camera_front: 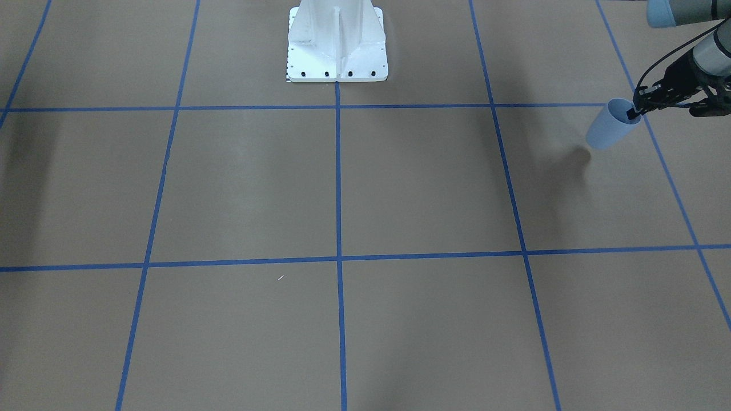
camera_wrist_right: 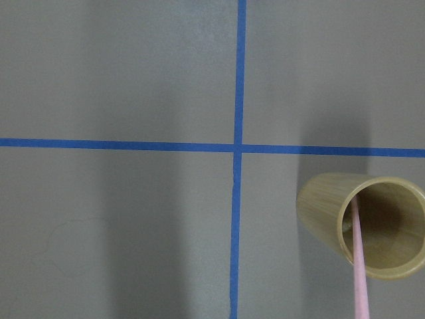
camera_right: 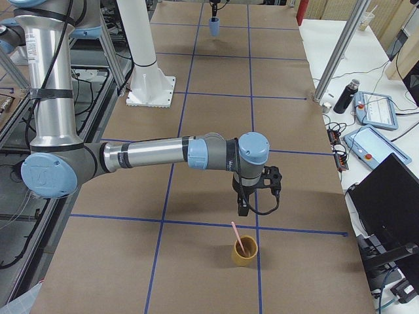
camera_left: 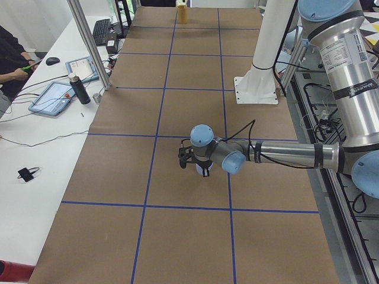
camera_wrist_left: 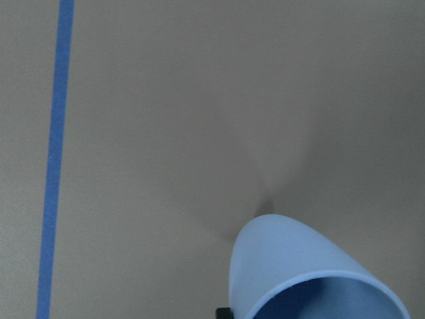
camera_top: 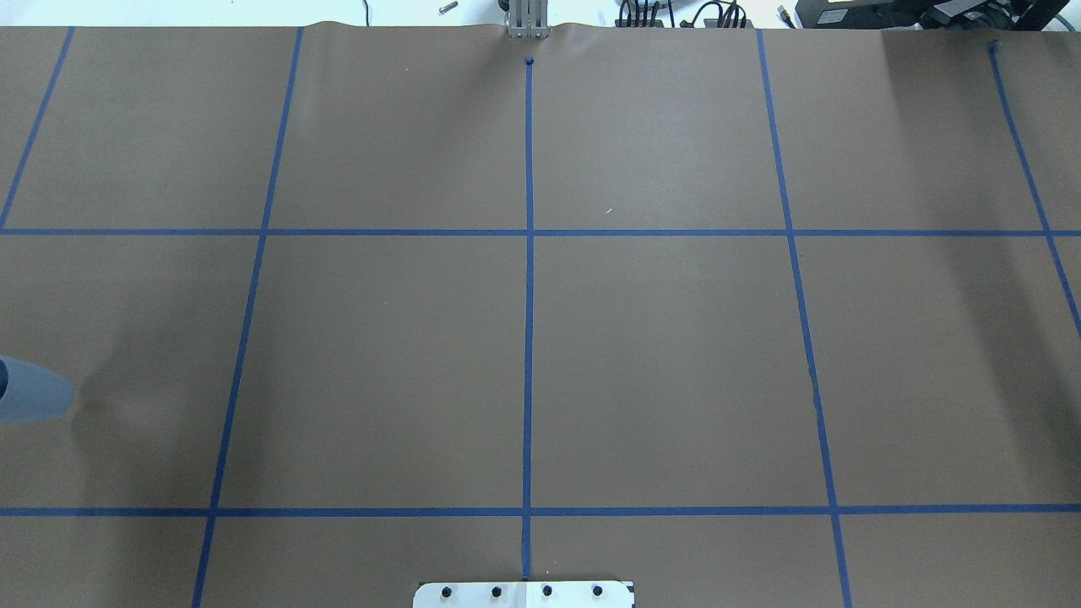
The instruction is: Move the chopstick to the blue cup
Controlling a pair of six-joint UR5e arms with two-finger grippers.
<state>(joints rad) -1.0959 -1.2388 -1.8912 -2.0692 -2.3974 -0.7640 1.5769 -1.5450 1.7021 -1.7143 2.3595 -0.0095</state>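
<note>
Left gripper (camera_front: 634, 111) is clamped on the rim of the blue cup (camera_front: 605, 128); the chopstick (camera_right: 236, 234) is propped in a wooden cup (camera_right: 243, 256) just beside the right gripper (camera_right: 243, 208), which is open and empty.

The white pedestal (camera_front: 337, 43) has a base plate edged with dark screws. Either side of it, the left arm (camera_left: 284, 155) and right arm (camera_right: 157, 154) are silver-grey tubes with pale blue joint caps, black bands, and thin black cables looping to the black left gripper (camera_front: 633, 112) and right gripper (camera_right: 241, 210); a printed label marks the left arm.
</note>
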